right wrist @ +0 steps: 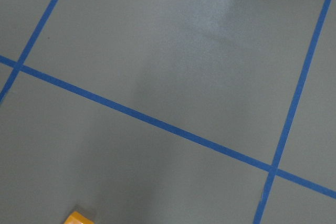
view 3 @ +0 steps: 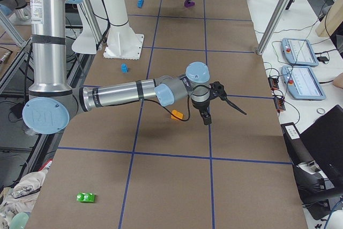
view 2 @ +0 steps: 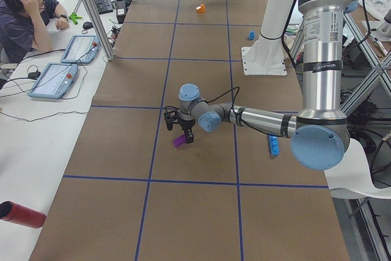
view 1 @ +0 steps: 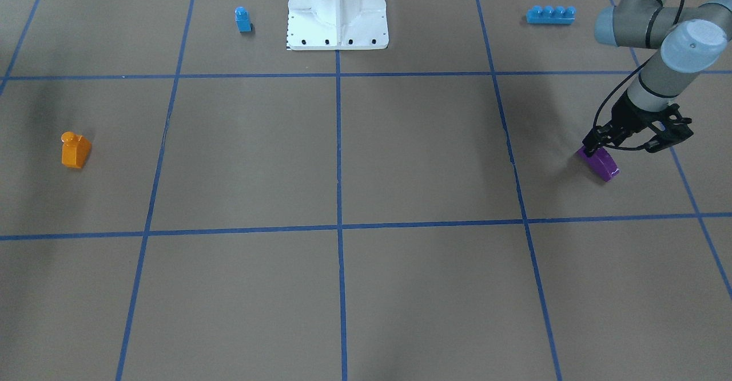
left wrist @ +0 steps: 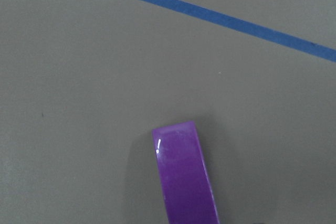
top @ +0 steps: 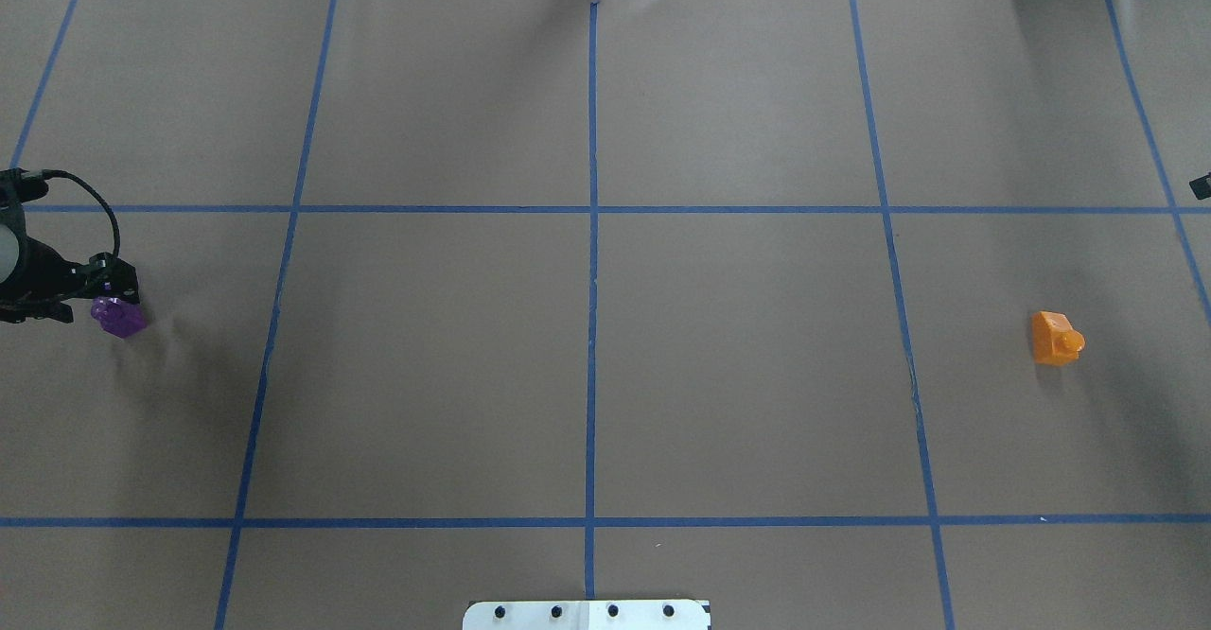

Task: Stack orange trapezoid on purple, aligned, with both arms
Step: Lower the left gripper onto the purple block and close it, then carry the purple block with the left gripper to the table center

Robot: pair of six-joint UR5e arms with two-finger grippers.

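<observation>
table [view 1: 400, 158]: brown, blue-taped | orange trapezoid [view 1: 75, 150] | purple [view 1: 600, 165] | blue bricks [view 1: 551, 15]

small blue brick [view 1: 243, 19], long blue brick [view 1: 550, 15]

Even overhead light, soft diffuse shadows on the worktop [view 1: 400, 152], small glare streak on the purple [left wrist: 184, 177], wrist views slightly soft

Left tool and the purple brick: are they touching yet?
Not yet. In the exterior front-facing view the left tool hovers over the purple brick at its far end, though with no gap visible between them.
</observation>
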